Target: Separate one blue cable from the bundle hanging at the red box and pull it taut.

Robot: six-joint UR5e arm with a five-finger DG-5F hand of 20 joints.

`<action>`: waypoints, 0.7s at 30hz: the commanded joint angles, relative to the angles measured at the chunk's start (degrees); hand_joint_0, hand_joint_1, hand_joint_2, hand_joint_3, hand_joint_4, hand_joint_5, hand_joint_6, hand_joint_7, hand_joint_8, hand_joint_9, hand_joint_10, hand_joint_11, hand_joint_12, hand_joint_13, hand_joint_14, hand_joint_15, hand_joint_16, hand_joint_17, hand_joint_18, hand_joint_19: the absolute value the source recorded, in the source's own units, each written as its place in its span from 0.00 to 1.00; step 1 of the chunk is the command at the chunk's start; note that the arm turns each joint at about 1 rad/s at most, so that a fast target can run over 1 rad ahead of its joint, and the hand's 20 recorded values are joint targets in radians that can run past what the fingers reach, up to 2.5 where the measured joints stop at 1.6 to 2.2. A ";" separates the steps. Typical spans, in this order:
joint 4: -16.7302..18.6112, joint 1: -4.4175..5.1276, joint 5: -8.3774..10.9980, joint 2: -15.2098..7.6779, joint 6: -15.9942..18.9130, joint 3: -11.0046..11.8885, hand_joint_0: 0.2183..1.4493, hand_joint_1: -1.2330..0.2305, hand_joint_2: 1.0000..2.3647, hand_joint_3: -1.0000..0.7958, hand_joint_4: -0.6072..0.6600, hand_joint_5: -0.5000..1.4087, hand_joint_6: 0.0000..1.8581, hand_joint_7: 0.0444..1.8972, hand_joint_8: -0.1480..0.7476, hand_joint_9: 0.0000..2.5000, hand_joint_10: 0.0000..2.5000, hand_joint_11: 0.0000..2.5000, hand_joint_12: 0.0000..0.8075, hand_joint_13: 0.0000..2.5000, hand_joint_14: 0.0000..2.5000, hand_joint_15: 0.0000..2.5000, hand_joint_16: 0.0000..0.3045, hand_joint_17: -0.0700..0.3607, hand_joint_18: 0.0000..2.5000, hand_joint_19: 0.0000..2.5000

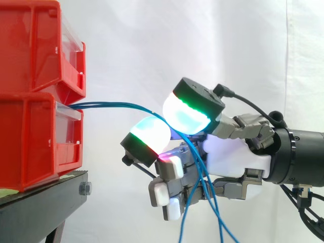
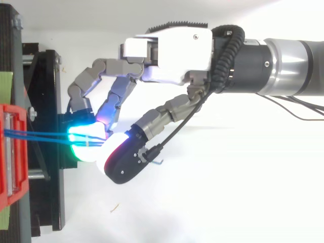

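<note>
**Robot hand closes on blue cables at the red bins**

Before a white curtain [image 1: 152, 40], the arm [image 1: 304, 157] reaches in level from the right towards two stacked bins on a black stand [image 1: 35, 207]. The upper red bin [image 1: 35, 45] sits directly on the lower red bin [image 1: 30, 142], both with their open fronts facing the hand. The walls hide what either bin holds, apart from the strands coming out of the lower one.

The hand [image 1: 233, 159] hangs just beside the bins and apart from them, palm side-on and fingers curled towards them. Two of its glowing pads [image 1: 185, 114], one above and one below, are drawn together on the blue cables [image 1: 116, 105]. From above, the same two pads meet over the strands near the stand's edge.

The blue cables leave the top of the lower bin's front as a close bundle of several strands. Their long axis runs nearly level from the bin to the pads, with a slight upward bow. Past the pads they turn sharply down, cross in front of the palm and lower fingers, spread a little, and run off the bottom of the side view.
</note>
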 commanded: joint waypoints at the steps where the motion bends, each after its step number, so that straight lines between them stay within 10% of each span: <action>1: -0.03 0.03 -0.12 0.03 -0.02 0.00 0.29 0.41 0.00 0.29 0.49 0.18 0.47 0.54 0.48 0.45 0.01 0.33 0.41 0.40 0.01 0.23 0.14 0.38 0.36 0.24; 11: -0.03 0.03 -0.12 -0.06 0.06 0.00 0.32 0.33 0.01 0.52 0.43 0.18 0.49 0.60 0.54 0.46 0.00 0.33 0.46 0.42 0.01 0.23 0.17 0.43 0.40 0.21; 21: -0.38 0.03 -0.12 0.03 0.06 0.00 0.39 0.25 0.01 0.40 0.38 0.16 0.50 0.57 0.47 0.42 0.01 0.34 0.40 0.40 0.01 0.24 0.14 0.38 0.37 0.23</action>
